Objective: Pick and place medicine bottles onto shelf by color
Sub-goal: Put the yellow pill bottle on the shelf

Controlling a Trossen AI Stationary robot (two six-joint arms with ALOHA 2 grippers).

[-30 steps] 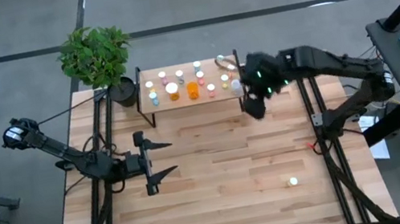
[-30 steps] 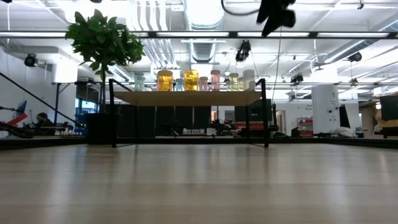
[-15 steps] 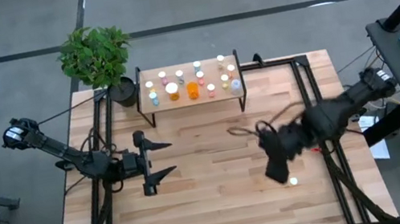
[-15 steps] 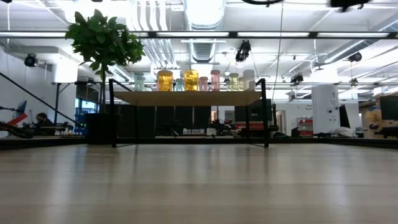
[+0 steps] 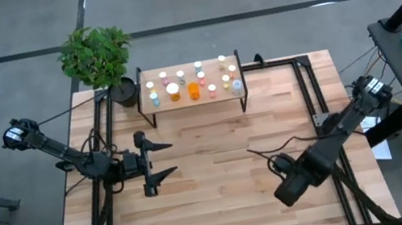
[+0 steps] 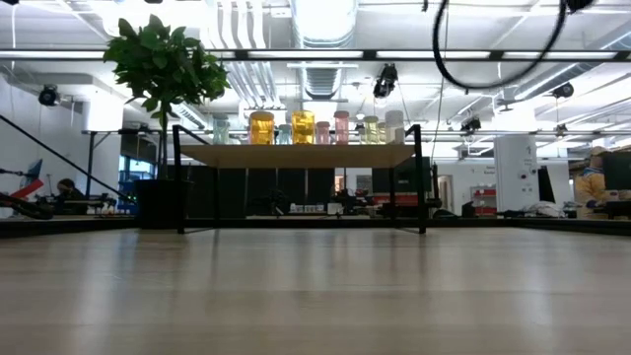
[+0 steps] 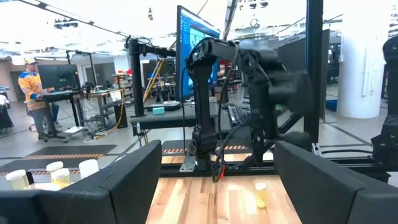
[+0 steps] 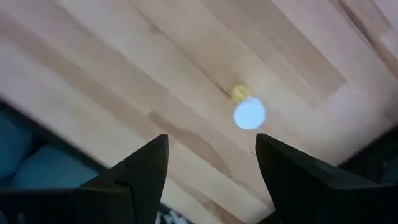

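While most of the bottles [image 5: 192,81] already stand in rows on the shelf [image 5: 192,98] at the far edge of the table [image 5: 217,159], we're on the pick step for the one left out — a lone bottle [image 8: 249,114] with a pale cap, yellowish below it, standing on the bare wood at the near right of the table. In the high view the right gripper [image 5: 289,191] sits right over that spot and hides it; the right wrist view looks down past both fingers [image 8: 140,168] and shows the bottle between and beyond them, jaws about half open with nothing in them and no contact yet. The left wrist view catches the same bottle [image 7: 260,193] on the boards below the right arm. The left gripper [image 5: 161,159] waits at the left-middle of the table, jaws partly open and empty, pointing across toward the right side. Next move, as we read it: centre the right fingers on the cap, drop until they straddle the body, then close — it's small and light, so an off-centre close will likely tip or roll it. After that comes the carry to the shelf and a slot beside the caps of matching colour; we can't yet say which group this cap belongs with.
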